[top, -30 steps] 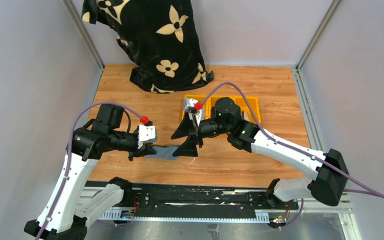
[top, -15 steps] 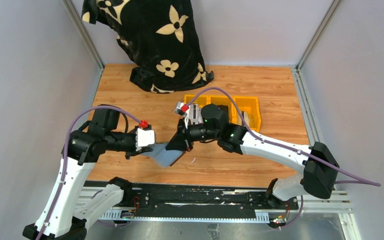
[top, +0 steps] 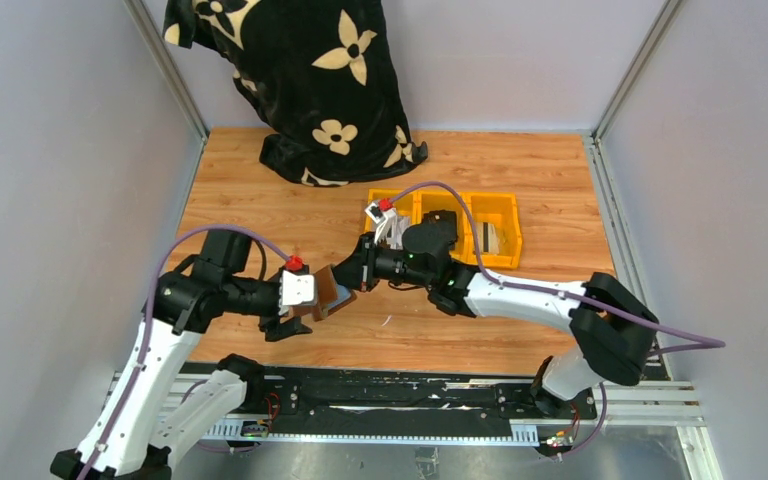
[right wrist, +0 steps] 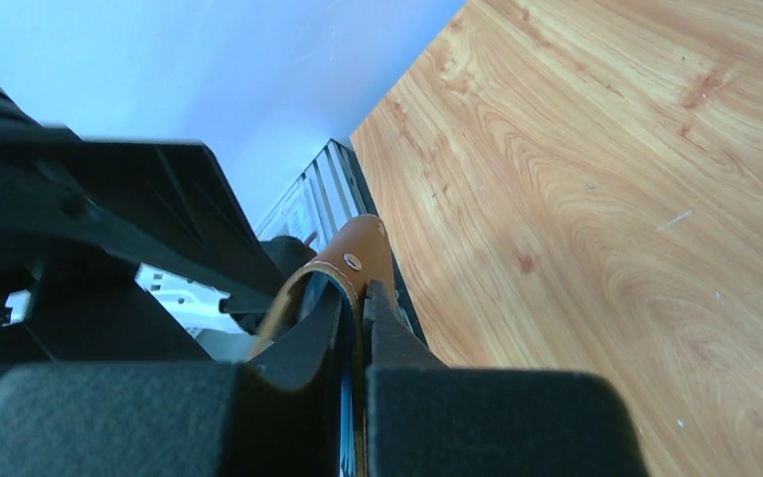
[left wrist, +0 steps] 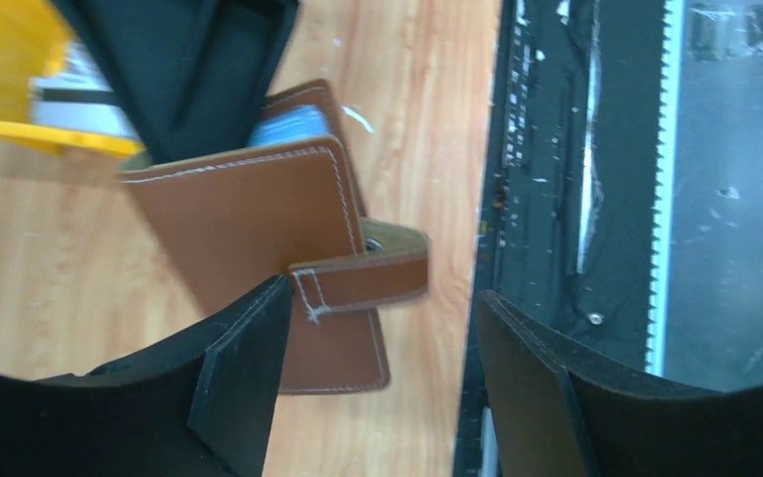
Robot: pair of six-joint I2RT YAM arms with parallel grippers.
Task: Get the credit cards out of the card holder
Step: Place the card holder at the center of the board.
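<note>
The brown card holder (top: 328, 290) hangs on edge well above the table between both grippers. My right gripper (top: 353, 276) is shut on its upper part; in the right wrist view the fingers (right wrist: 397, 343) pinch the leather, and the snap tab (right wrist: 356, 256) curls past the tips of my right gripper (right wrist: 363, 328). In the left wrist view the card holder (left wrist: 243, 224) fills the middle with its tab (left wrist: 373, 278) sticking out. Pale blue sleeves show inside. My left gripper (left wrist: 378, 383) stands open, one finger (left wrist: 233, 383) overlapping the holder's lower corner.
Yellow bins (top: 460, 225) holding small items stand just behind the right arm. A black cloth with cream flowers (top: 310, 80) lies heaped at the back. A black rail (top: 390, 392) runs along the table's near edge, close under the left gripper (top: 302, 297).
My left gripper has let go and opened. The right gripper has shut on the card holder and swung left, and the holder now stands on edge with its brown side showing.
</note>
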